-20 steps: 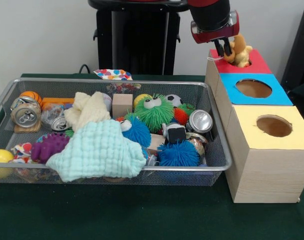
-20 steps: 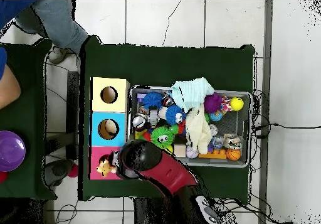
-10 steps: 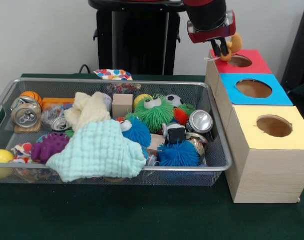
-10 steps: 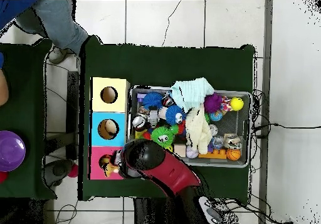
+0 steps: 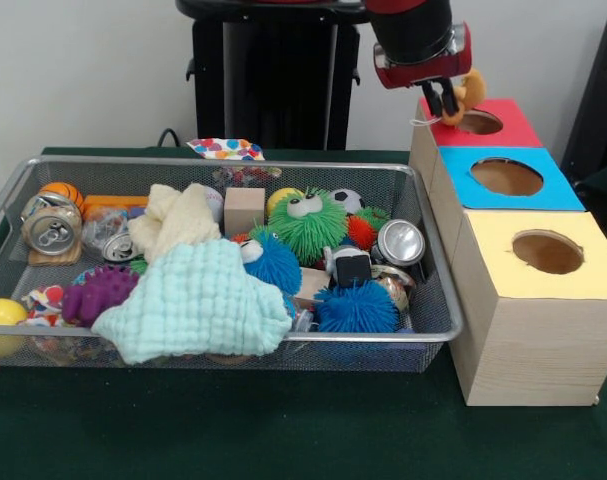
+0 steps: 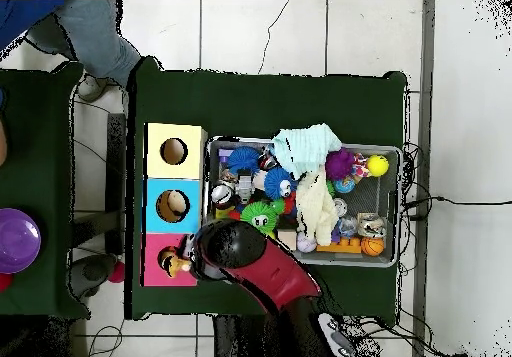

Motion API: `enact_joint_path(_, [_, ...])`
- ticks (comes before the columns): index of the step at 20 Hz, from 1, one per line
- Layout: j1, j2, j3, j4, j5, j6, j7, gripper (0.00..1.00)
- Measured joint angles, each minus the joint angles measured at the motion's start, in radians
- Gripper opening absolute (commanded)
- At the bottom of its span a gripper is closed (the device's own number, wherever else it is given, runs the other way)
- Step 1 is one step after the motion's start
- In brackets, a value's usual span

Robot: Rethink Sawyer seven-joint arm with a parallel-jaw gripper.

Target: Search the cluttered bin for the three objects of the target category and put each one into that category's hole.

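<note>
Front view: the gripper [image 5: 445,98], fingers pinched on a tan plush toy [image 5: 468,90], hangs over the red box [image 5: 510,126] and its hole. Beside it stand the blue box [image 5: 543,192] and yellow box [image 5: 583,285], then the cluttered wire bin [image 5: 435,300] on a green table [image 5: 283,425], white wall behind.
</note>
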Motion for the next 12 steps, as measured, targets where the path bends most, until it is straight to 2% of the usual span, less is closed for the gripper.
enact_joint_path(12, [-0.011, 0.027, 0.012, 0.000, 0.143, -0.009, 0.000, 0.00])
